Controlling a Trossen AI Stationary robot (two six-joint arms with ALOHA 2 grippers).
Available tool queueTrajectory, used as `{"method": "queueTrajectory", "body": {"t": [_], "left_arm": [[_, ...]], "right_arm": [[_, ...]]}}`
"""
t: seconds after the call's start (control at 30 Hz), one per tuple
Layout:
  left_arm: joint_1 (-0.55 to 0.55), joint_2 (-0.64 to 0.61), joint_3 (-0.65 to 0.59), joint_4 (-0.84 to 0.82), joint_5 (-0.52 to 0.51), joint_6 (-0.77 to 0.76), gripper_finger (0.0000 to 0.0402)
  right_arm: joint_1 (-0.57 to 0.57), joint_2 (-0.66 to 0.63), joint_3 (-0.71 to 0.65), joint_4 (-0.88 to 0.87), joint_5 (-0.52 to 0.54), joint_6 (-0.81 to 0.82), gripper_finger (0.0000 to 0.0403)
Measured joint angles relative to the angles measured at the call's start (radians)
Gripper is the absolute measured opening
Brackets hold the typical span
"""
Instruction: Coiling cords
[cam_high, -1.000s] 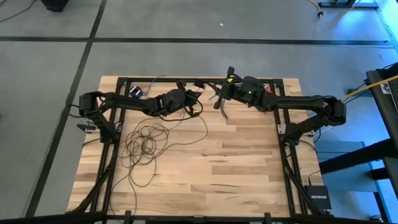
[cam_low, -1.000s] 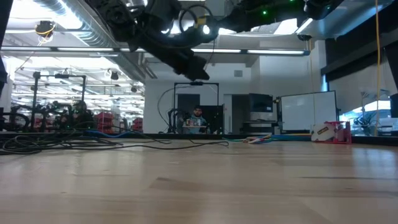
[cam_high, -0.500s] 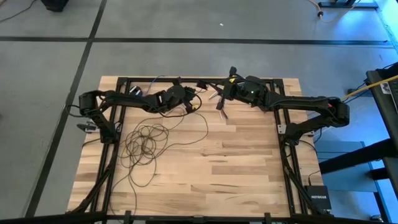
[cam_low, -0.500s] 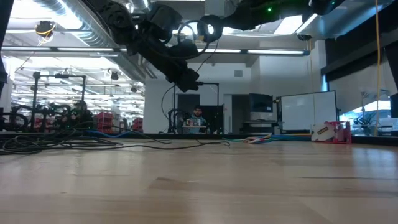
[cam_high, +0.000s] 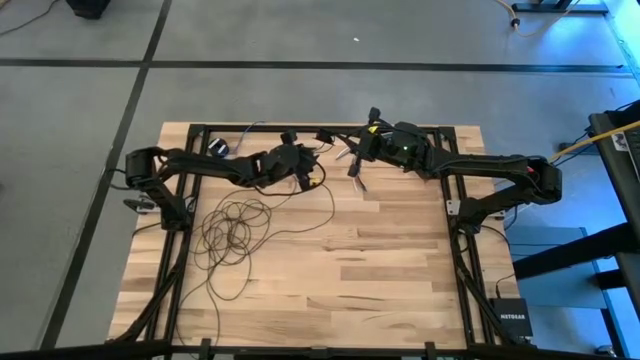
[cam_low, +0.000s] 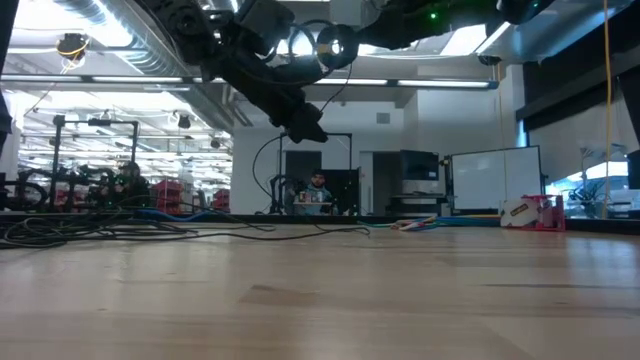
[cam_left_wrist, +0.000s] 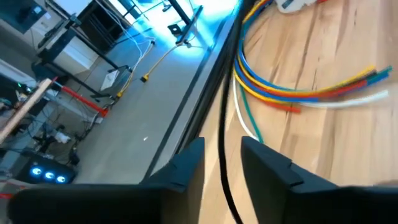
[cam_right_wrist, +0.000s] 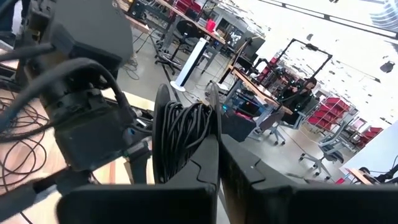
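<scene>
Right gripper (cam_right_wrist: 214, 134) pinching the wound coil (cam_right_wrist: 181, 134); left gripper (cam_left_wrist: 222, 163), just beside it, fingers parted around the cord (cam_left_wrist: 222, 124), whose loose loops (cam_high: 235, 225) trail beyond the left arm

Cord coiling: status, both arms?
Right end effector shut on coiled cord, raised at table's far edge. Left end effector open, strand between fingers. Loose loops lie at table's left.
</scene>
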Motion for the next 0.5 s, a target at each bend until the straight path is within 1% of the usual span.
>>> {"method": "queueTrajectory", "body": {"t": [0.1, 0.2, 0.33, 0.5], "left_arm": [[-0.016, -0.027, 0.000, -0.034, -0.028, 0.008, 0.0115], [-0.027, -0.064, 0.000, -0.087, -0.030, 0.001, 0.0117], [-0.023, -0.091, 0.000, -0.153, -0.031, -0.036, 0.0109], [-0.003, -0.088, 0.000, -0.173, -0.016, -0.048, 0.0091]], "right_arm": [[0.000, 0.000, 0.000, -0.007, 0.002, -0.005, 0.0010], [0.000, 0.001, 0.000, -0.008, 0.014, -0.006, 0.0010], [0.000, 0.001, 0.000, -0.008, 0.019, -0.006, 0.0010], [0.000, 0.001, 0.000, -0.007, 0.018, -0.006, 0.0010]]}}
